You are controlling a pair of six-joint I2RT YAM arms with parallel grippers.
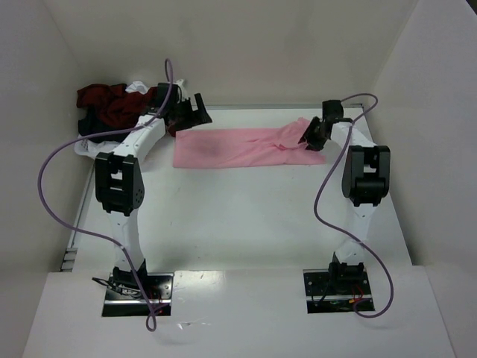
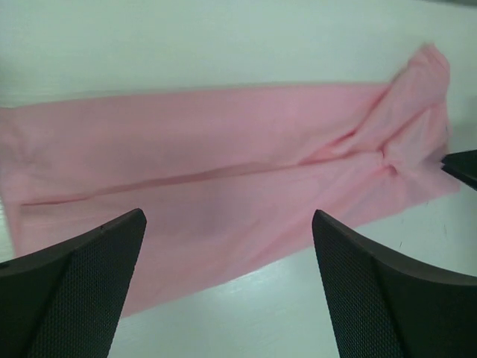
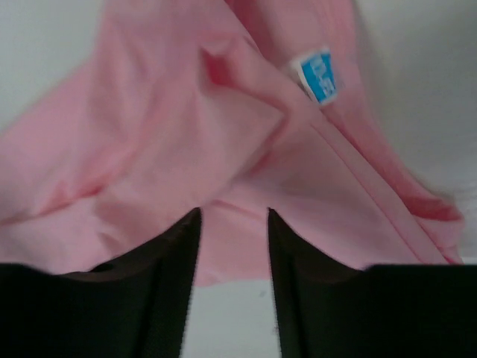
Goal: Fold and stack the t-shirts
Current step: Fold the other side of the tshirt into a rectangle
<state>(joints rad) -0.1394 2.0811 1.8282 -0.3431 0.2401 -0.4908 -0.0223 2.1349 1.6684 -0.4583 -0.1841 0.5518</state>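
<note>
On the white table (image 1: 246,216), the plain light pink cloth t-shirt (image 1: 231,149) lies half-folded toward 12 o'clock, the left pincer (image 1: 195,112) released above its 9 o'clock end, seemingly ready to grasp; I cannot tell whether the right pincer (image 1: 313,133) grips the bunched 3 o'clock end.

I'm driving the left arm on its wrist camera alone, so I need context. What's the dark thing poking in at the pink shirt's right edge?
Observer: That is the right gripper, at the right end of the pink shirt, fingers narrowly apart.
Operator: Any label at that end?
Observer: Yes, a small blue label shows in the right wrist view.
Operator: Where are the other shirts?
Observer: A heap of dark red, black and white shirts lies at the far left corner, beyond the left arm.
</note>
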